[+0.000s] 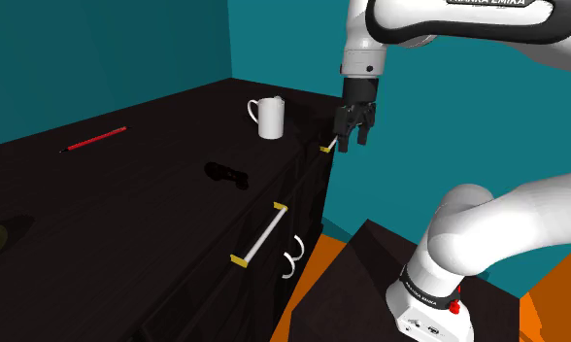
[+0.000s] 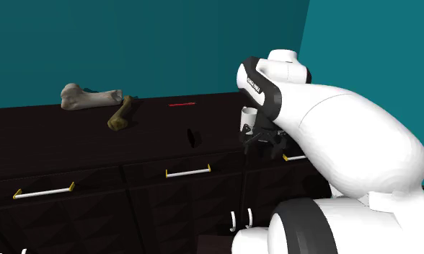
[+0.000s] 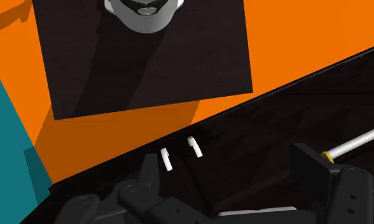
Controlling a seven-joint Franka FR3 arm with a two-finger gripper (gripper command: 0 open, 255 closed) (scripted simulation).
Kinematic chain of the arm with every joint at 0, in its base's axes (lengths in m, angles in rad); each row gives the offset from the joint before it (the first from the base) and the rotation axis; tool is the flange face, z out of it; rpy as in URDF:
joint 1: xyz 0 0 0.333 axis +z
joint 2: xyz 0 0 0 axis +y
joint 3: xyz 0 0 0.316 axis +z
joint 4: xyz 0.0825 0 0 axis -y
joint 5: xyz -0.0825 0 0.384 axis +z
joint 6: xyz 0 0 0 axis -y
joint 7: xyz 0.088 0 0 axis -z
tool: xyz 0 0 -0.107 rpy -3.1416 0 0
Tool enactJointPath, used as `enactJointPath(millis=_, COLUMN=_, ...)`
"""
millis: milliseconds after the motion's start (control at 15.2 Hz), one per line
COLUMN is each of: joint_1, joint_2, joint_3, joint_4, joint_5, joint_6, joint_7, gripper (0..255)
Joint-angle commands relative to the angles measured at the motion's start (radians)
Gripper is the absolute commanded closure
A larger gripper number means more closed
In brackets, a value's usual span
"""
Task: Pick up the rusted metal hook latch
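The tool (image 1: pixel 354 144) hangs fingers-down just outside the front edge of the dark, wood-grained desk with drawers (image 1: pixel 128 223), close to the corner where a white handled mug (image 1: pixel 267 118) stands. Its two black fingers are spread apart and have nothing between them. In the wrist view the tool (image 3: pixel 227 162) looks past the drawer fronts, with two small white hooks (image 3: pixel 178 153) below it, which suggests it has not yet moved in over the desk top.

The hook latch, drawn as a small black lumpy piece (image 1: pixel 225 174), lies flat on the desk top. It is a little in from the front edge, about midway along it and well apart from the mug. Bare surface surrounds it, so a reach from above looks unobstructed. The tool probably has to come in across the front edge and away from the mug's corner before it can descend.

A thin red stick (image 1: pixel 94 140) lies toward the back edge. In the second exterior view, a pale bone-shaped object (image 2: pixel 88 96) and an olive-brown piece (image 2: pixel 120 115) sit farther along the desk. The drawers carry white bar handles with yellow ends (image 1: pixel 259 234).

The walls are flat teal (image 1: pixel 274 39), the floor is bright orange (image 3: pixel 14 127), and the arm's dark box stand (image 3: pixel 147 70) sits on it.
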Motion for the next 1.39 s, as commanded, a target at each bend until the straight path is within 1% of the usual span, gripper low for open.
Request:
enactJointPath(millis=0, joint_1=0.0, joint_2=0.0, joint_3=0.0, joint_4=0.0, joint_5=0.0, joint_6=0.0, joint_7=0.0, gripper=0)
enactJointPath(millis=330, joint_1=0.041, joint_2=0.14, joint_3=0.101, joint_4=0.103, joint_5=0.032, joint_6=0.046, joint_7=0.073, gripper=0)
enactJointPath(millis=660, joint_1=0.071, joint_2=0.295, joint_3=0.198, joint_4=0.232, joint_5=0.037, joint_6=0.076, joint_7=0.15, gripper=0)
enactJointPath(millis=990, joint_1=0.098, joint_2=0.465, joint_3=0.29, joint_4=0.389, joint_5=0.009, joint_6=0.087, joint_7=0.235, gripper=0)
enactJointPath(millis=1320, joint_1=0.134, joint_2=0.656, joint_3=0.376, joint_4=0.578, joint_5=-0.054, joint_6=0.073, joint_7=0.33, gripper=0)
